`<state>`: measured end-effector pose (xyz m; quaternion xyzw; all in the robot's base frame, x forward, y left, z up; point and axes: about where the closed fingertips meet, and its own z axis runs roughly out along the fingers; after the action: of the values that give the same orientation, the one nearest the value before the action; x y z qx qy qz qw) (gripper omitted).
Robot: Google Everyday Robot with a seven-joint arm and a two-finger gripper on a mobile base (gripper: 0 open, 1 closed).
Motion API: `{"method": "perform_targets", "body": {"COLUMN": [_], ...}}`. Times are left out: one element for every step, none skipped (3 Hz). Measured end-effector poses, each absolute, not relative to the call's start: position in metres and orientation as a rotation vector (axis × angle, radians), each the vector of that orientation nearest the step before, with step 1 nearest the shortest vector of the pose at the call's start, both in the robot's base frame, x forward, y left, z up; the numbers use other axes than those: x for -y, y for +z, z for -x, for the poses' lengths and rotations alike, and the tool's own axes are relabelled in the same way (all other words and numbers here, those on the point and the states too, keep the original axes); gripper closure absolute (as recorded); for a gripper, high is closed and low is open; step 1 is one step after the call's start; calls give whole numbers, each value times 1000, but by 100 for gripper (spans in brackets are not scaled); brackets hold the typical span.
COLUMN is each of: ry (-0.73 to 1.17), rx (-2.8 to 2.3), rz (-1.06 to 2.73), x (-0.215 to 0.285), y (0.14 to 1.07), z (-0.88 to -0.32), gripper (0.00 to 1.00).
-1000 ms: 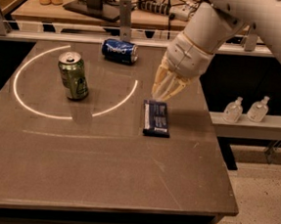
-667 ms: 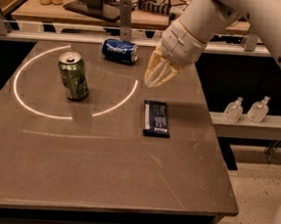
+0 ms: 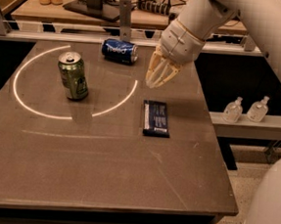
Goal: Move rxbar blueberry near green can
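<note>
The rxbar blueberry (image 3: 156, 118), a flat dark navy wrapper with pale lettering, lies flat on the dark table right of centre. The green can (image 3: 73, 75) stands upright at the left, inside a bright ring of light. My gripper (image 3: 155, 81) hangs from the white arm above the table, just behind the bar and a little to its left. It holds nothing and is apart from the bar. The can is well to the gripper's left.
A blue soda can (image 3: 119, 51) lies on its side at the table's back edge (image 3: 136, 44), left of the gripper. Two small clear bottles (image 3: 246, 109) stand on a shelf to the right. A desk with cables and a monitor stand sits behind.
My gripper has risen and moved left and back, away from the bar's far end. The bar and both cans have not moved.
</note>
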<state>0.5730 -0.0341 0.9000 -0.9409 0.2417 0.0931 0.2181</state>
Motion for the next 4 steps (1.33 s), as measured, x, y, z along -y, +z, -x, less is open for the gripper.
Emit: {"method": "perform_targets", "body": {"ry": [269, 245, 178, 145], "rx": [-582, -505, -397, -272], "rz": [2675, 2753, 2838, 2906], "x": [42, 47, 50, 52], "y": [892, 883, 876, 867], "z": [-561, -547, -535, -528], "gripper": [35, 12, 0, 0]}}
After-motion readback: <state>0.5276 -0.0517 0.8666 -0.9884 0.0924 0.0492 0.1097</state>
